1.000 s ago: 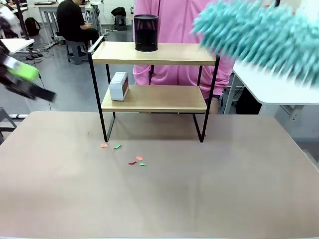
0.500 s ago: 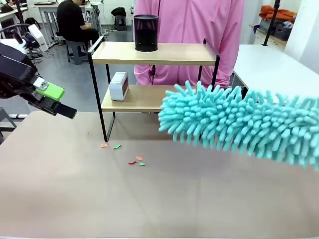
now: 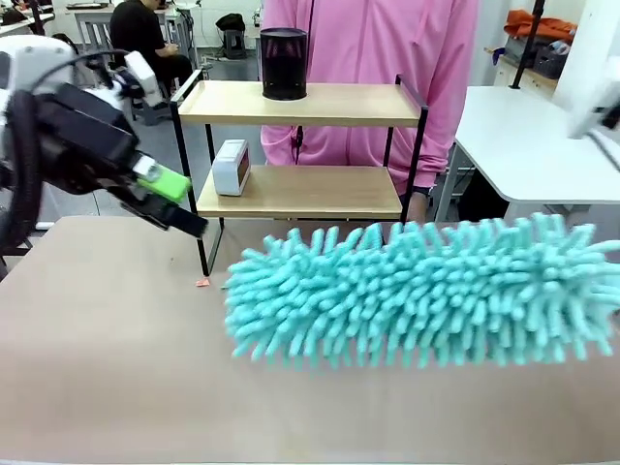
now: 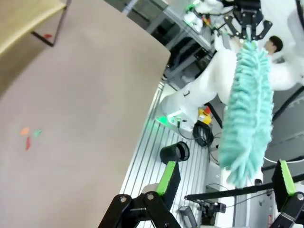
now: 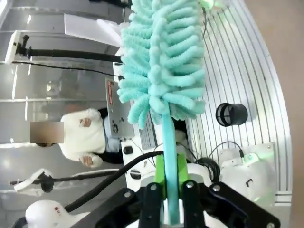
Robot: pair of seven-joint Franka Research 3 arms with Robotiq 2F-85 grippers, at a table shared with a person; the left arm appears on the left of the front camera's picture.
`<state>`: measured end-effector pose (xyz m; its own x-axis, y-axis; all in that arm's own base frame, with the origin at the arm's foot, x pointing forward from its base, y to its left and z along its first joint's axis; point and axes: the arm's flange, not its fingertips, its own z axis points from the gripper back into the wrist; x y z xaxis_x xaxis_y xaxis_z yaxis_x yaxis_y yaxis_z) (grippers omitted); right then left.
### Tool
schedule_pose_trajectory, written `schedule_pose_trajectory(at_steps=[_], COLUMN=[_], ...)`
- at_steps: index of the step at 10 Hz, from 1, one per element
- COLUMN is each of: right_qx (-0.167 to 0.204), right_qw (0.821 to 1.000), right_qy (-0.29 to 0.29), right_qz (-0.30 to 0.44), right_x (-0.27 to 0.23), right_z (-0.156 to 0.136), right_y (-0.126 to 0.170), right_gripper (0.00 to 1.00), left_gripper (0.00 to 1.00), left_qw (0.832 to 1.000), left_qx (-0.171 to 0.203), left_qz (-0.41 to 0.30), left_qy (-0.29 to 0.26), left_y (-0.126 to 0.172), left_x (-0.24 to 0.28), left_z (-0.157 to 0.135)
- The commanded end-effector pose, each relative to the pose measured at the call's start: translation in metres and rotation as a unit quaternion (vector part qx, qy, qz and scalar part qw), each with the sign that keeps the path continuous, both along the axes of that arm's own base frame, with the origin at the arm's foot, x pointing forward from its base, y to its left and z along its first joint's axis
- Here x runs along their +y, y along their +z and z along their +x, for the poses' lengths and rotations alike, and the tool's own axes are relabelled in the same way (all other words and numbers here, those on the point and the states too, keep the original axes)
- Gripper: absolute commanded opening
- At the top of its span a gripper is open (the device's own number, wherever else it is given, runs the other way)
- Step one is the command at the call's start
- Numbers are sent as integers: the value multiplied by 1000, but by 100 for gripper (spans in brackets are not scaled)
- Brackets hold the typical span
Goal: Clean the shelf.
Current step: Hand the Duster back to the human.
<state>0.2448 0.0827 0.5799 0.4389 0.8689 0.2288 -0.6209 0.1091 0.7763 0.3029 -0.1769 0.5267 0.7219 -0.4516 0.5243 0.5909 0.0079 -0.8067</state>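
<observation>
The shelf (image 3: pixel 320 103) stands at the table's far side, two wooden boards in a black frame. My right gripper (image 5: pixel 171 176) is shut on the handle (image 5: pixel 169 142) of a fluffy teal duster (image 3: pixel 417 291). The duster hangs across the front view, close to the camera and well above the table. In the left wrist view the duster (image 4: pixel 249 104) hangs from the right gripper (image 4: pixel 248 21). My left gripper (image 3: pixel 179 208) is open and empty, just left of the shelf's front left post. Its green-padded fingers (image 4: pixel 167 178) are spread wide.
A black cup (image 3: pixel 283 63) sits on the top board and a small white device (image 3: pixel 231 167) on the lower one. Coloured paper scraps (image 4: pixel 28 135) lie on the brown table (image 3: pixel 107 368), one (image 3: pixel 202 282) by the post. A person in pink (image 3: pixel 368 39) stands behind the shelf.
The duster has swung down from the upper right and leftward across the table, now covering most scraps. My left gripper has moved right, towards the shelf's left post.
</observation>
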Motion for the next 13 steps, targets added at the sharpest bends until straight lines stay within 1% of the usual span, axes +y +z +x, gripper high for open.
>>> schedule_pose_trajectory(at_steps=[1, 2, 3, 4, 5, 7, 8, 9, 11, 12, 13], right_qx=[-6, -14, -12, -6, -3, 7, 14, 20, 29, 30, 31], right_qw=[999, 999, 998, 998, 999, 999, 1000, 1000, 1000, 1000, 999], right_qy=[31, 20, 42, 52, 44, 30, 22, 16, 7, 6, 4], right_qz=[-11, -28, -36, -34, -30, -17, -5, 0, 6, 8, 7], right_x=[22, 42, 60, 66, 67, 62, 60, 58, 56, 56, 56], right_z=[21, 24, 24, 26, 29, 35, 38, 41, 44, 45, 45], right_y=[6, 3, -2, -5, -8, -10, -11, -14, -18, -19, -20], right_gripper=[12, 12, 12, 12, 12, 12, 12, 12, 12, 12, 12], left_gripper=[100, 100, 100, 100, 100, 100, 100, 100, 100, 100, 100], left_qw=[999, 997, 993, 991, 987, 981, 978, 976, 970, 971, 970], left_qx=[10, 16, 17, 19, 24, 21, 12, 5, -16, -26, -27], left_qz=[0, 5, 24, 28, 31, 36, 40, 25, 18, 22, 23], left_qy=[-45, -82, -113, -133, -153, -189, -202, -217, -241, -239, -239], left_y=[-10, -17, -26, -31, -35, -39, -42, -45, -48, -47, -48], left_x=[-23, -43, -66, -81, -92, -99, -100, -102, -106, -107, -107], left_z=[9, 4, 0, -5, -9, -18, -25, -34, -48, -49, -48])
